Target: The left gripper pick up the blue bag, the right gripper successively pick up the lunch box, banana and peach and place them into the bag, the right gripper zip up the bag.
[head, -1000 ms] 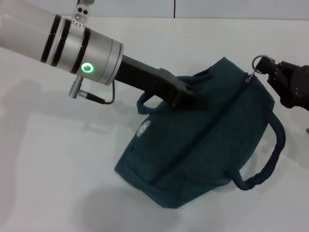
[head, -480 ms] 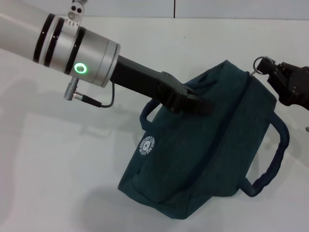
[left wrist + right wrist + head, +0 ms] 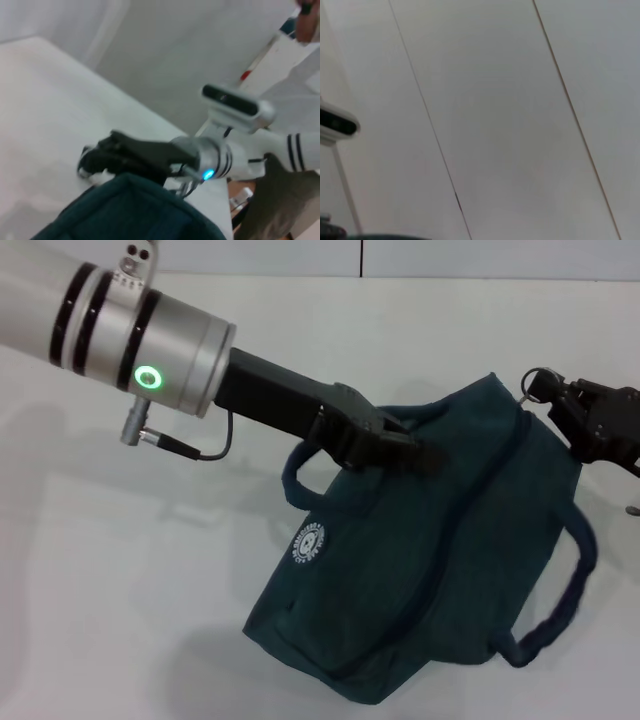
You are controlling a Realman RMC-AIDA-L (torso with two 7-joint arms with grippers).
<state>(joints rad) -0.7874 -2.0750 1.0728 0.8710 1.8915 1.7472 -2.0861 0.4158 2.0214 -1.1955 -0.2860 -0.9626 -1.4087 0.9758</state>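
The blue bag (image 3: 420, 560) lies on the desk (image 3: 120, 590) in the lower centre-right of the head view. The left gripper (image 3: 405, 448) reaches in from the upper left, onto the bag's upper left edge. The right gripper (image 3: 560, 400) sits at the right edge — at the bag's upper right corner.

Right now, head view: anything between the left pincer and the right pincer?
Only the blue bag: its zip runs from the ring pull at the right pincer down to the bag's lower left end, passing right of the left pincer.
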